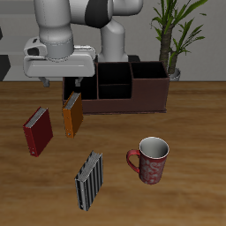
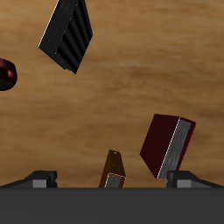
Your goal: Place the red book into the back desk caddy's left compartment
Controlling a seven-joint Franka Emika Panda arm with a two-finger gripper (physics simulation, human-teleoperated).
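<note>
The red book stands on the wooden table, dark red with pale page edges, apart from everything else. My gripper hangs open above the table, over the orange-brown book and to one side of the red book, holding nothing. The back desk caddy is a dark maroon box with black dividers, standing farther back beside the arm. Its tall end section by the plant looks like the right compartment, dark inside.
A grey-black striped book stands near the table's front edge. A red patterned mug sits in front of the caddy. A potted plant stands behind the caddy.
</note>
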